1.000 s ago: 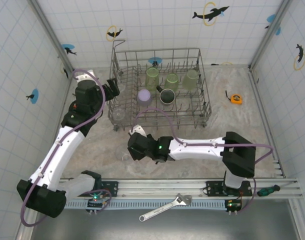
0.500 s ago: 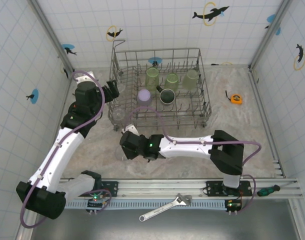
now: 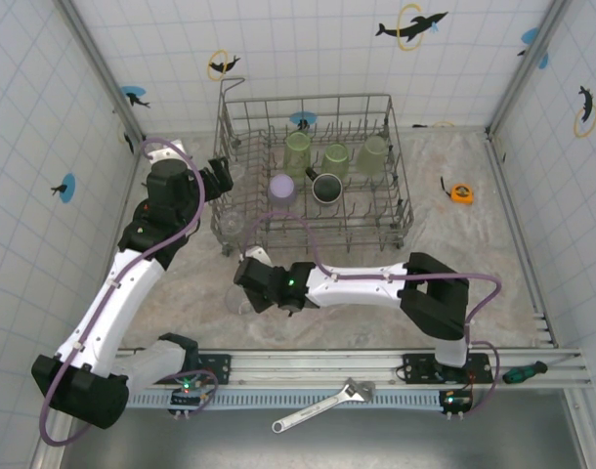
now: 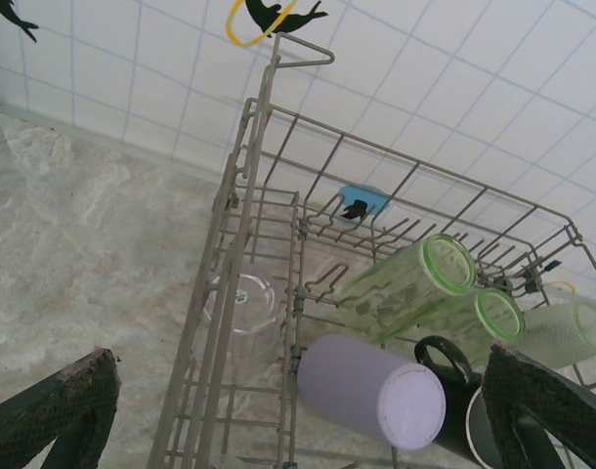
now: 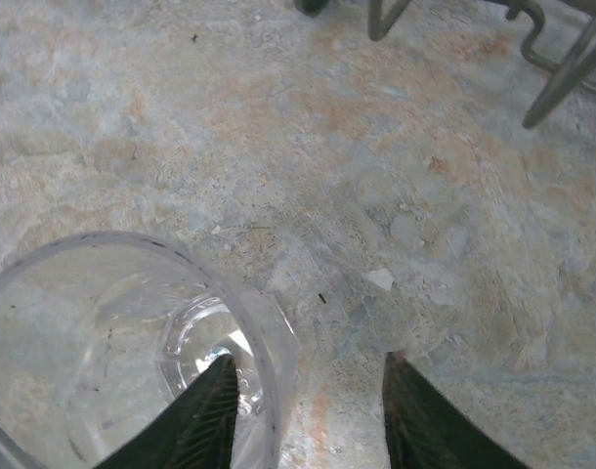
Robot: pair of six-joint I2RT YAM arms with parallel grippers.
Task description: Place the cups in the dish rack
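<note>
Tumbler (image 5: pixel 132 342) of clear, thin-walled material stands upright, mouth up, at the lower left of the right wrist view. In the top view it sits on the table (image 3: pixel 474 264), left of centre and just below the lower left corner of the dish rack (image 3: pixel 401 156).

The right gripper (image 5: pixel 308 371) straddles its rim. One finger (image 5: pixel 215 410) reaches inside the mouth and the other stands outside. Bare table shows between that outer finger and the wall, so the jaws are part-spread and not yet pinching.

By its look the cup is light, stiff and slick. It may crack or squirt sideways under a hard squeeze, so a gentle clamp on the wall just under the rim seems the sound hold. Being empty, it could also tip if one finger nudges it first.

The left gripper (image 4: pixel 298 391) hangs with jaws spread wide over the rack's left end, holding nothing. Below it lie the green tumblers (image 4: pixel 405 283), the lavender cup (image 4: pixel 371 386), the black mug (image 4: pixel 452 391) and another clear cup (image 4: pixel 241 303).
</note>
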